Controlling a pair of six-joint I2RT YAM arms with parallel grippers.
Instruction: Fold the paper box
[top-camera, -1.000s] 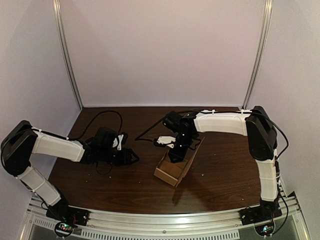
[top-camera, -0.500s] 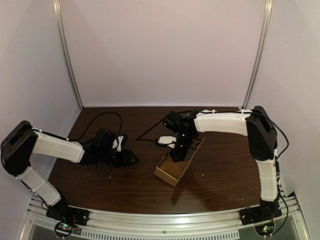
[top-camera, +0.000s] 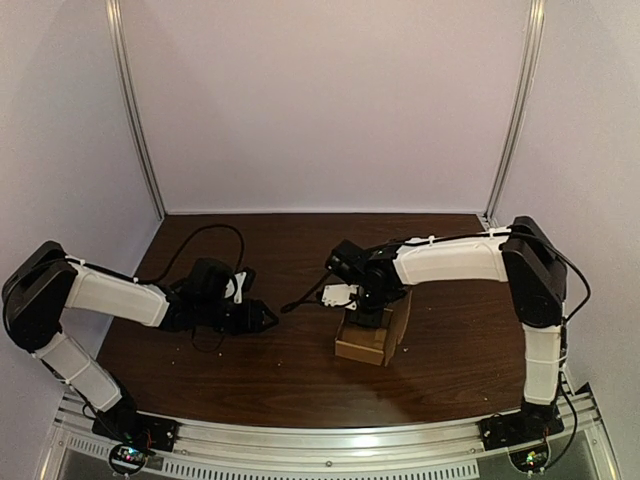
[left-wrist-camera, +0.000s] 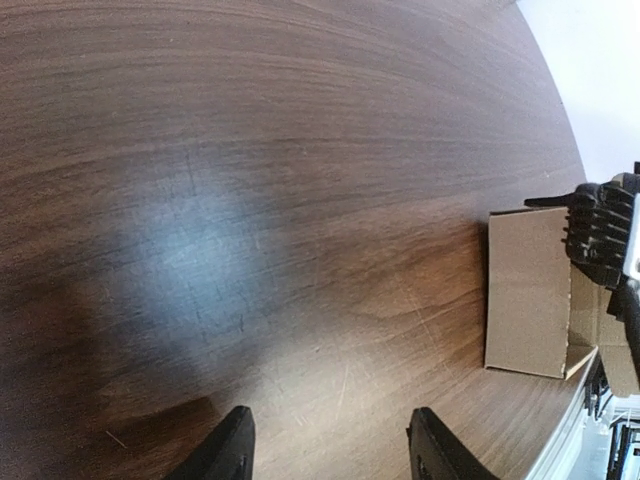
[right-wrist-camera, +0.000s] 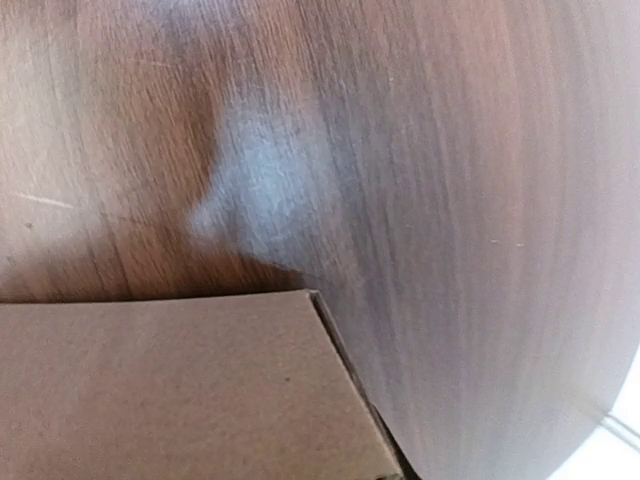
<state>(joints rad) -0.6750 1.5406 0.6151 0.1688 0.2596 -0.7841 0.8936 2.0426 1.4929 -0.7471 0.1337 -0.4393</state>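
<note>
right claw at box, grip hidden, cannot tell | left claw wide, empty, well left | risk: unbraced box may slide or tip on desk

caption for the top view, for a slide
Right gripper at the box, left gripper open and apart from it

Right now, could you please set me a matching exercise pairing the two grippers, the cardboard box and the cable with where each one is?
1. left gripper
2. right gripper
3. cardboard box
4. black cable

A. looped at the rear left of the table
B. open above bare table
C. standing right of centre
D. down at the box's top

Pairs: 1-B, 2-D, 3-C, 4-A
</note>
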